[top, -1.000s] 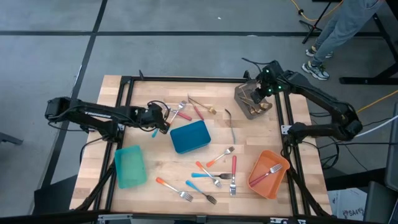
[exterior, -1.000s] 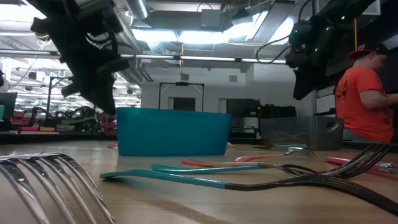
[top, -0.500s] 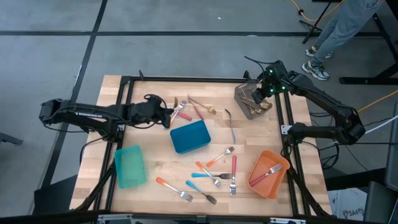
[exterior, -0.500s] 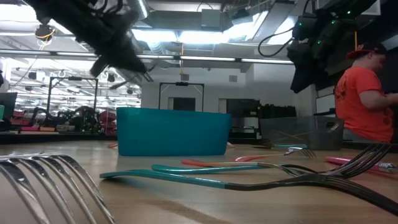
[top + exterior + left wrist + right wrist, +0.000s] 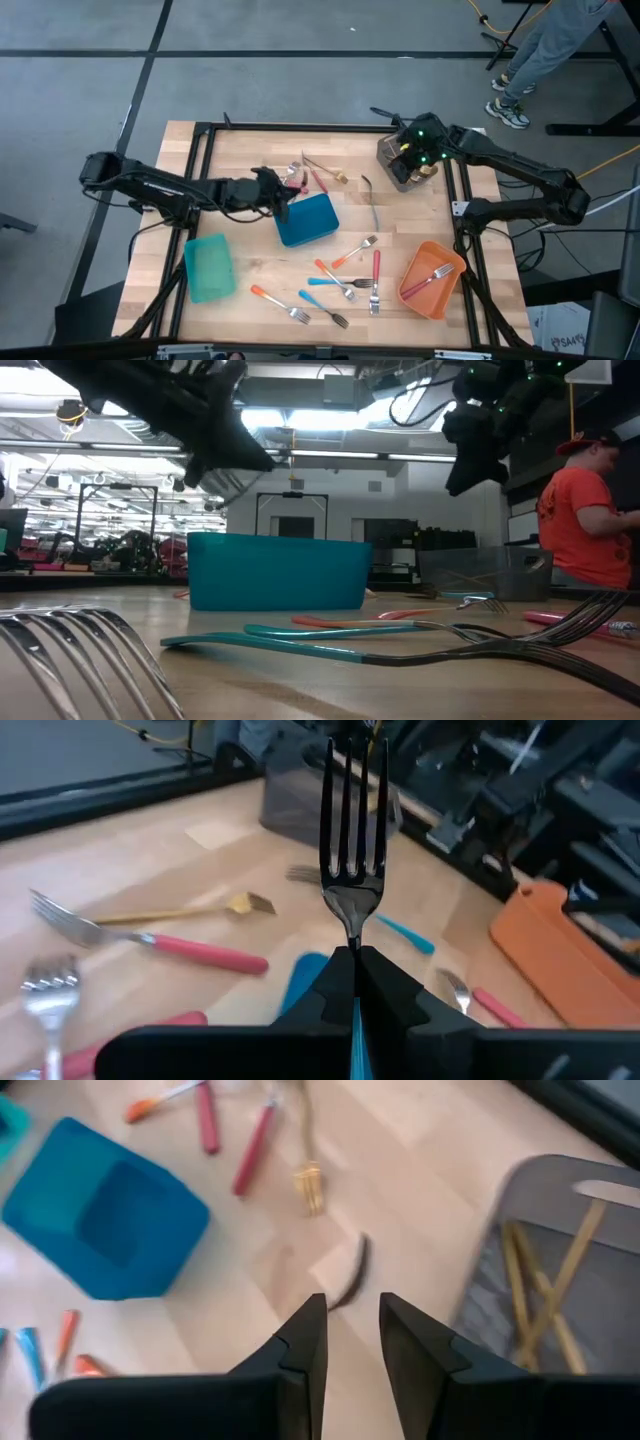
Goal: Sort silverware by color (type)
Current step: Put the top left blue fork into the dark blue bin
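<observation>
My left gripper (image 5: 283, 197) hovers at the left edge of the blue bin (image 5: 305, 220), shut on a blue-handled fork (image 5: 352, 840). My right gripper (image 5: 352, 1315) stands open and empty at the left edge of the grey bin (image 5: 405, 160), where gold utensils (image 5: 540, 1280) lie. Red-handled forks (image 5: 295, 182) and a gold fork (image 5: 325, 168) lie flat at the far middle of the table. Several more blue-, orange- and red-handled pieces (image 5: 350, 275) lie flat near the front. My left gripper pinches the fork between its two fingers where the metal neck (image 5: 352, 942) meets the blue handle (image 5: 355, 1020). The fingers reach nearly level from the table's left and lie along the fork. The tines stick out ahead of the fingertips, and the fork is lifted clear.
A teal bin (image 5: 208, 267) sits at the near left. An orange bin (image 5: 432, 278) at the near right holds one fork. A dark utensil (image 5: 370, 190) lies between the blue and grey bins. A person in an orange shirt (image 5: 585, 510) stands beyond the table.
My left gripper has risen and gone right toward the blue bin with the fork, tipping up from pointing downward to nearly level. My right gripper has swung from over the grey bin toward the table's left, to the bin's left edge.
</observation>
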You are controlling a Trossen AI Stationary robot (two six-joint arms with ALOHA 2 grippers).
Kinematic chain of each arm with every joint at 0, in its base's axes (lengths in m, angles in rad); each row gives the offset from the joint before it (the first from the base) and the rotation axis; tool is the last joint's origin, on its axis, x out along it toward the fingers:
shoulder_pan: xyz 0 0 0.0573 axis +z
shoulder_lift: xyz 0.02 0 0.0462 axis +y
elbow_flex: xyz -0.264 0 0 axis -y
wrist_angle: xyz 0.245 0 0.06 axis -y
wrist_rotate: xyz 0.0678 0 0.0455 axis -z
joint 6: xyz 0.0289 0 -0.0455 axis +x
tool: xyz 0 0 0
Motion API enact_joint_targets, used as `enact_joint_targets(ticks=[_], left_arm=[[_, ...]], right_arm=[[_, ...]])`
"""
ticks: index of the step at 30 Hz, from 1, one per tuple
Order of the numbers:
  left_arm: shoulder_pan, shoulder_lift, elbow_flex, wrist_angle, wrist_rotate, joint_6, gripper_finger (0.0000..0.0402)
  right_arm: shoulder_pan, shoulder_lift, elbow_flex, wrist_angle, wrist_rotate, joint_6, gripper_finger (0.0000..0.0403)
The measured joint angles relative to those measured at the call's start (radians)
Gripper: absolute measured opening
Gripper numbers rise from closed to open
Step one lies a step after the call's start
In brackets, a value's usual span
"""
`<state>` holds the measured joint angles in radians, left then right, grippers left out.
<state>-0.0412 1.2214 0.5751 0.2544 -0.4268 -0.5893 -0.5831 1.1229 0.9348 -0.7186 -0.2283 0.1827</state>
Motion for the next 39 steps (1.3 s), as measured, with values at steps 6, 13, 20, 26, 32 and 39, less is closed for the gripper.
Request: enact_joint_targets(ticks=[6, 13, 20, 26, 32, 39], left_arm=[[-0.047, 0.144, 0.0, 0.112, 0.002, 0.0, 0.0], [-0.081, 0.27, 0.0, 0.18, 0.002, 0.0, 0.0], [-0.092, 0.336, -0.001, 0.183, 0.002, 0.0, 0.0], [-0.092, 0.366, -0.001, 0.181, 0.007, 0.0, 0.0], [-0.09, 0.373, -0.001, 0.174, 0.006, -0.001, 0.0011], [-0.09, 0.373, -0.001, 0.139, 0.006, -0.001, 0.0028]], right_arm=[[0.085, 0.0, 0.0, 0.014, 0.001, 0.082, 0.0085], [0.174, 0.0, 0.0, 0.014, 0.037, 0.153, 0.0085], [0.251, 0.0, 0.0, 0.014, 0.101, 0.191, 0.0085], [0.3, 0.0, 0.0, 0.014, 0.133, 0.199, 0.0085], [0.332, 0.0, 0.0, 0.013, 0.166, 0.239, 0.0085], [0.363, 0.0, 0.0, 0.014, 0.169, 0.243, 0.0085]])
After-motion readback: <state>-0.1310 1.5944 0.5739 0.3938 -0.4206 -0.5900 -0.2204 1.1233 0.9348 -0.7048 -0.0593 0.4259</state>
